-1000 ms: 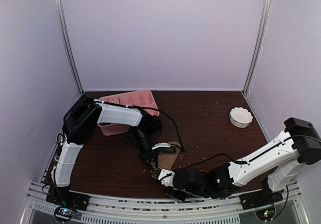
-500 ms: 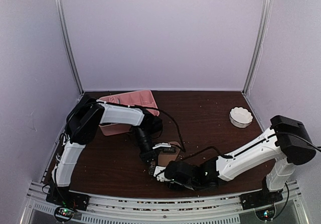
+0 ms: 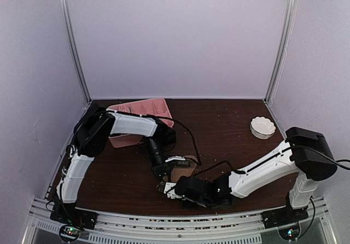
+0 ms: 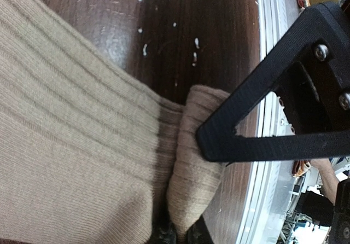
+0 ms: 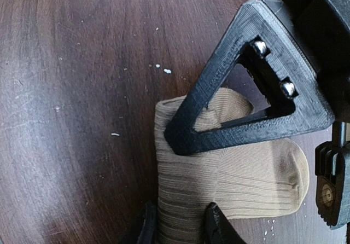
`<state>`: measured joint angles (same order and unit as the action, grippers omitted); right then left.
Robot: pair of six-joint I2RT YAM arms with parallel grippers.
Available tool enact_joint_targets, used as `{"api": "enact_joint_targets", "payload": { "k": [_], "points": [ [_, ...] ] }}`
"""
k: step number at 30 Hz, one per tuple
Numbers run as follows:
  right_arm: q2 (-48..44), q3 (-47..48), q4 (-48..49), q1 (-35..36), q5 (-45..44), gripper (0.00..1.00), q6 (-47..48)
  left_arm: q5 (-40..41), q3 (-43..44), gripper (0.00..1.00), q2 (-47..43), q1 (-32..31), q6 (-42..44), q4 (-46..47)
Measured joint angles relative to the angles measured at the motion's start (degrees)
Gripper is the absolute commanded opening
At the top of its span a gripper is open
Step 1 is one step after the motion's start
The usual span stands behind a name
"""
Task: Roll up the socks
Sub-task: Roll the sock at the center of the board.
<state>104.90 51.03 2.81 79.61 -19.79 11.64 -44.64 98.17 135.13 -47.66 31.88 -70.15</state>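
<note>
See tan sock (image 5: 229,173) at the middle of the near edge of the table (image 3: 219,123), folded tip pinched in the almost closed left gripper (image 4: 175,234), body clamped in the narrow gap of the right gripper (image 5: 180,228). Roll the fold over tight and even; avoid dragging fabric off the edge.

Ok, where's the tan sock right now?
In the top view, the tan sock lies front-centre on the table, gripped by the left gripper and the right gripper.
</note>
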Motion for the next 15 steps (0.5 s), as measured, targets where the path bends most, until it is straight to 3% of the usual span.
{"api": "enact_joint_targets", "payload": {
  "k": [3,4,5,7,8,15],
  "points": [
    [0.0,0.0,0.0,0.0,0.1,0.2,0.2,-0.1,0.3,0.0,0.2,0.0,0.0,-0.3],
    [0.0,0.0,0.0,0.0,0.3,0.16,0.0,-0.1,0.4,0.06,0.3,0.0,0.0,-0.4],
    [0.0,0.0,-0.1,0.0,0.5,0.13,-0.1,-0.1,0.5,0.13,0.3,0.0,0.0,-0.5],
    [0.1,0.1,-0.2,-0.5,1.7,0.09,-1.0,-0.1,0.4,0.44,0.3,0.0,0.2,-0.5],
    [0.1,0.1,-0.2,-0.7,2.5,0.09,-2.0,-0.7,0.3,0.48,0.3,0.1,0.3,-0.7],
    [0.0,-2.7,6.6,-4.3,10.4,0.04,-11.8,1.5,-8.6,0.51,-7.9,0.7,1.7,6.1]
  ]
}}
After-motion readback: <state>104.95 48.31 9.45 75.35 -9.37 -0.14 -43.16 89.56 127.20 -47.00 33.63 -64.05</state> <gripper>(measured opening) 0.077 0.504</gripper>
